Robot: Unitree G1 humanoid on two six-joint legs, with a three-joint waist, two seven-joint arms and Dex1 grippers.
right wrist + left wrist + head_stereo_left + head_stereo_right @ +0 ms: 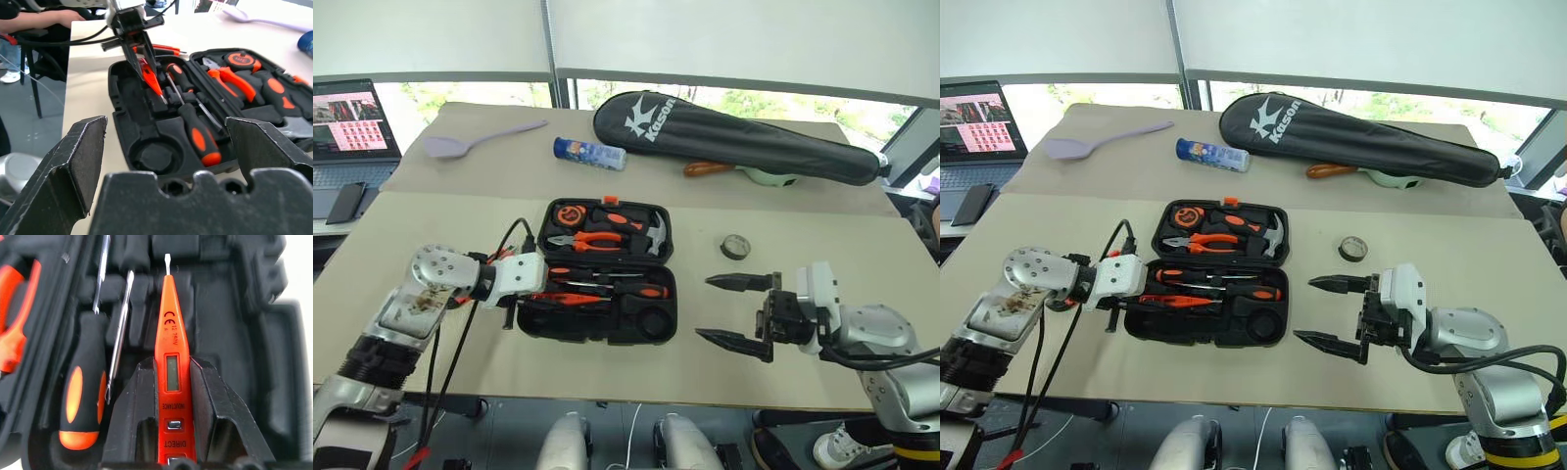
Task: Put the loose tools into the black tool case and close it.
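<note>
left gripper (177, 396) is clamped on the red tester screwdriver (170, 357), holding it low over the near half of the open black tool case (658, 328), tip pointing toward the case's right end. right gripper (736, 310) stands at 3 o'clock of the case, apart from it, fingers spread wide with nothing between them. two black-and-orange screwdrivers (626, 290) lie in the near half of the case beside the tester; an orange-handled pliers (597, 238) and a hammer (653, 235) sit in the far half. the small black tape roll (736, 247) lies on the table (460, 220) at 2 o'clock of the case, near the right gripper's far finger. a black racket bag (744, 137) lies at 12 o'clock, well apart.
</note>
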